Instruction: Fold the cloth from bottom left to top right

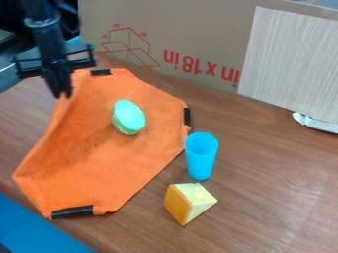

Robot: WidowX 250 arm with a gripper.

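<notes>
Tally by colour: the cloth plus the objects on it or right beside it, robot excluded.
Orange: 1, cloth
Mint green: 1, rounded object on the cloth
Blue: 1, cup
Yellow: 1, wedge
Total: 4

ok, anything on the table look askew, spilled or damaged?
Yes: the green oval lies on the orange cloth, odd for a cloth due to be folded. The cloth's left edge is raised near the claw, likely just the fold. Blue cup is upright; no spill or damage visible on the table.
</notes>
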